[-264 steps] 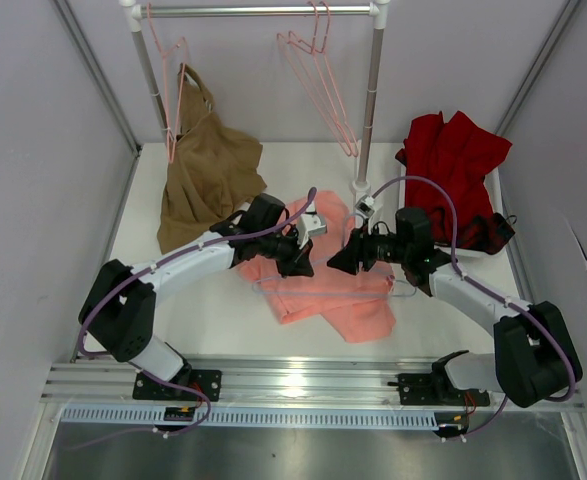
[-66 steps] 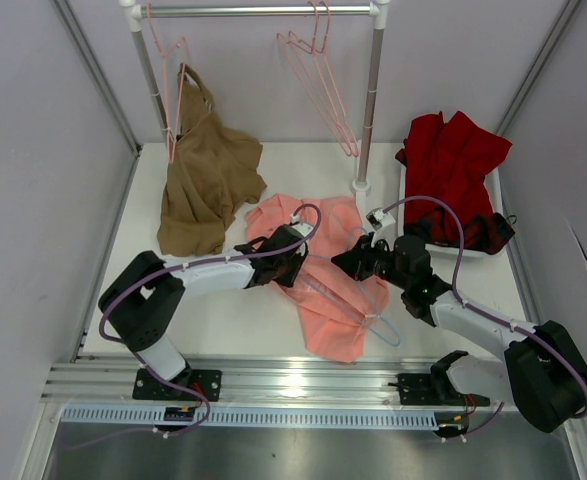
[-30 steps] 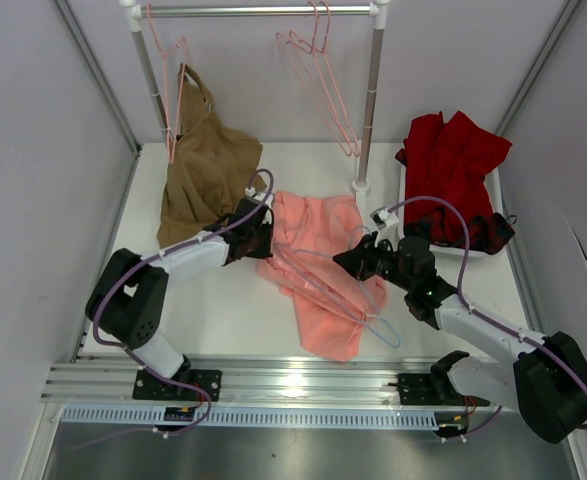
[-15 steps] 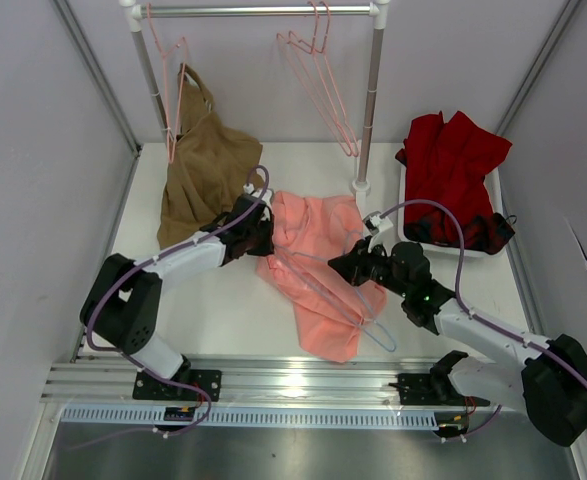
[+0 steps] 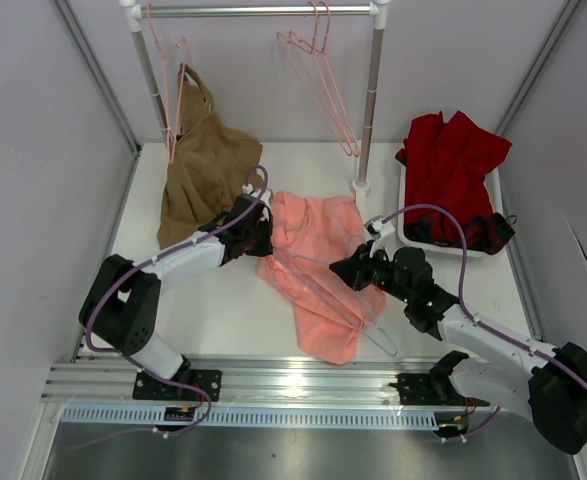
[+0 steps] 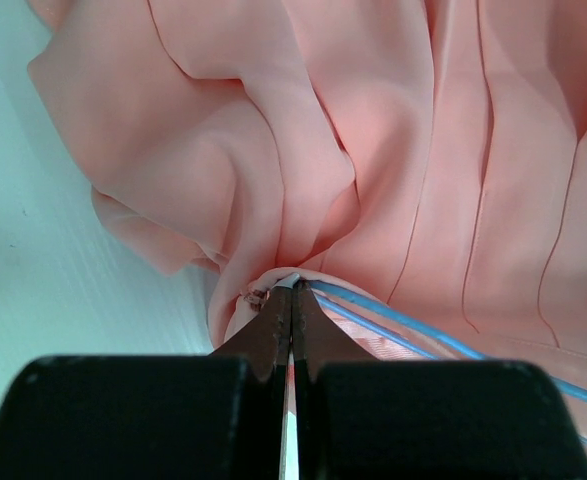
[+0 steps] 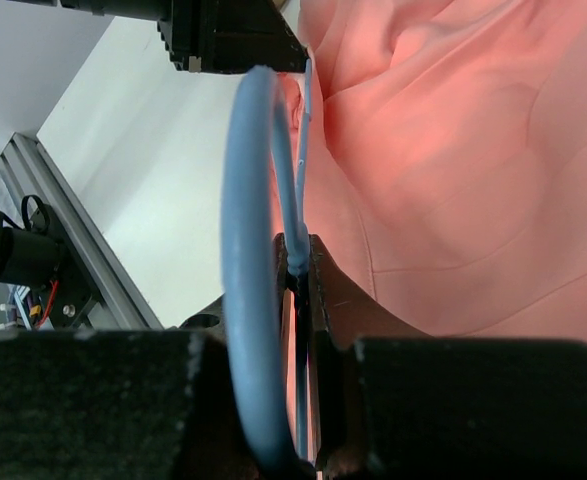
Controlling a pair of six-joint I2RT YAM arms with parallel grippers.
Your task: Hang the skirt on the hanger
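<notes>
The salmon-pink skirt point(image 5: 318, 245) lies crumpled in the middle of the white surface point(image 5: 213, 310), running from centre frame down toward the lower middle of the overhead view. The light blue wire hanger point(image 7: 241, 260) lies slantwise across it, one thin arm running up toward the skirt's upper left edge and its rounded lower corner jutting past the cloth at the lower right.

The left gripper point(image 6: 291, 292) sits at the skirt's upper left edge. Its jaws are pressed tight together on a small pinch of the fabric, and folds fan out from the tips. In the left wrist view the hanger's blue wire passes just beside those tips, on their right, lying on the pink cloth.

The right gripper point(image 7: 300, 255) is over the right-hand side of the skirt, clamped on the hanger where the wire meets the hook. In the right wrist view the hook curves large and close in front of the camera, with pink fabric filling the right half of the frame and the other gripper at the top.

A tan-brown garment point(image 5: 205, 180) hangs at the upper left, pink wire hangers point(image 5: 323, 90) hang from the rail point(image 5: 263, 11) at the top, and a dark red garment point(image 5: 453, 165) lies heaped at the upper right, well apart from the skirt
</notes>
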